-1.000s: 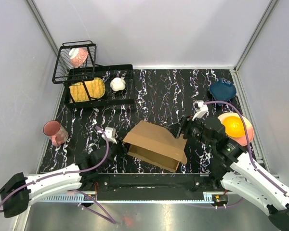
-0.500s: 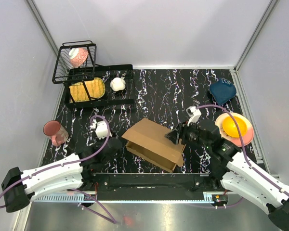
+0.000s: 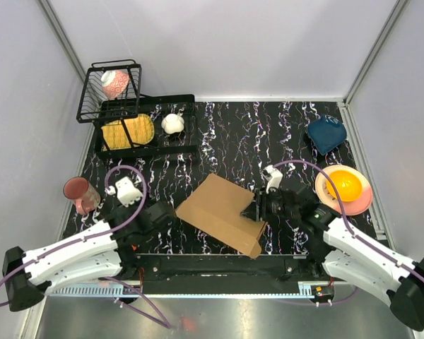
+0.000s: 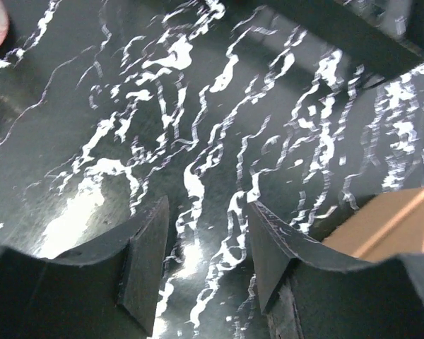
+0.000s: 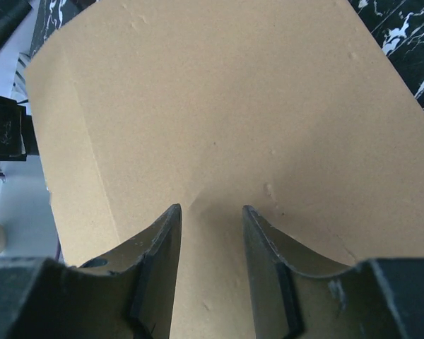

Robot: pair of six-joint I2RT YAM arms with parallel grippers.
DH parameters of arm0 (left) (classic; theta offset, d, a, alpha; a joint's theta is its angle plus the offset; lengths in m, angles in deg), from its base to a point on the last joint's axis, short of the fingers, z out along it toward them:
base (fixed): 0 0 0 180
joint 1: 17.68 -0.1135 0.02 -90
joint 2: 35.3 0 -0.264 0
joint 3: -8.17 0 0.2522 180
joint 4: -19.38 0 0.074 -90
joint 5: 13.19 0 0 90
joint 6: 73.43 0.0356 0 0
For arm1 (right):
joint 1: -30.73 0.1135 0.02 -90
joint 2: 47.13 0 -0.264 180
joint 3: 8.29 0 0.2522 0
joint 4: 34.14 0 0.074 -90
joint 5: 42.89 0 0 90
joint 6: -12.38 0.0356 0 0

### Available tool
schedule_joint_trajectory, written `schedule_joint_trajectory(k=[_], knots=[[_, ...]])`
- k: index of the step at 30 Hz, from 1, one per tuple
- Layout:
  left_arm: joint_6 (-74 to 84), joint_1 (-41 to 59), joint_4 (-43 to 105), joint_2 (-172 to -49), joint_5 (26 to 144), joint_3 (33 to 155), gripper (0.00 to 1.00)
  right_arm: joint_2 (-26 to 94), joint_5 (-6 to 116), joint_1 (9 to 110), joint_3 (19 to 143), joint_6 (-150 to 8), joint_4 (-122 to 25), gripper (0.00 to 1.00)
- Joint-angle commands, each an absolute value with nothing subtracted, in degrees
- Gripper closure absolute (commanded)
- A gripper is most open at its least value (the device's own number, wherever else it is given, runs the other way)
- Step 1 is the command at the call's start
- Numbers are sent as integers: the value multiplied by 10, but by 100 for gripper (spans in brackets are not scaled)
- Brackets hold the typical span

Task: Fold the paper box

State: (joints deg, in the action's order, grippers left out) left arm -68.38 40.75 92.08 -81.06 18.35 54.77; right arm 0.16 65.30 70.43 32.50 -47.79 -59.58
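The paper box (image 3: 222, 212), plain brown cardboard, lies on the black marbled table between the two arms with its lid down. My right gripper (image 3: 256, 210) is at the box's right edge. In the right wrist view its fingertips (image 5: 175, 210) rest on the lid of the box (image 5: 219, 106), a gap between them and nothing clamped. My left gripper (image 3: 157, 212) hangs just left of the box, apart from it. In the left wrist view the left gripper (image 4: 208, 205) is open over bare table, with a corner of the box (image 4: 399, 226) at the right.
A black dish rack (image 3: 187, 150) with a yellow item and a white object stands at the back left, a wire basket (image 3: 92, 92) beside it. A pink cup (image 3: 79, 194) sits at the left. A blue bowl (image 3: 326, 134) and an orange bowl on a pink plate (image 3: 345, 187) are at the right.
The right gripper came down onto the box and its jaws narrowed; the lid went down and the box slid slightly left. The left arm pulled back to the left, away from the box.
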Motion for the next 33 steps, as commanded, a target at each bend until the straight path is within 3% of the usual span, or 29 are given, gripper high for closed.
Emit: schedule_joint_trajectory(k=[1,4,6,7,8,13,17,20,26,33], knots=[[-518,406,803,-755,137,588,49,68,677,706,348,-472,-632,55],[-284,406,538,-707,244,546,45,101,664,706,356,-466,-640,58],[-243,406,403,-688,326,505,41,92,651,706,356,-461,-643,58],[-208,405,363,-680,350,491,31,85,647,706,354,-456,-643,59],[-198,405,318,-683,368,480,30,71,643,706,355,-456,-647,59],[-201,394,373,-774,361,503,27,21,619,706,364,-451,-664,53],[-196,381,382,-854,409,520,28,-33,584,705,382,-436,-689,36],[-213,380,361,-887,438,508,31,-82,529,706,399,-409,-712,32],[-253,380,356,-908,451,480,34,-117,434,705,436,-344,-813,39],[-281,380,373,-904,442,465,34,-92,583,707,436,-276,-862,35]])
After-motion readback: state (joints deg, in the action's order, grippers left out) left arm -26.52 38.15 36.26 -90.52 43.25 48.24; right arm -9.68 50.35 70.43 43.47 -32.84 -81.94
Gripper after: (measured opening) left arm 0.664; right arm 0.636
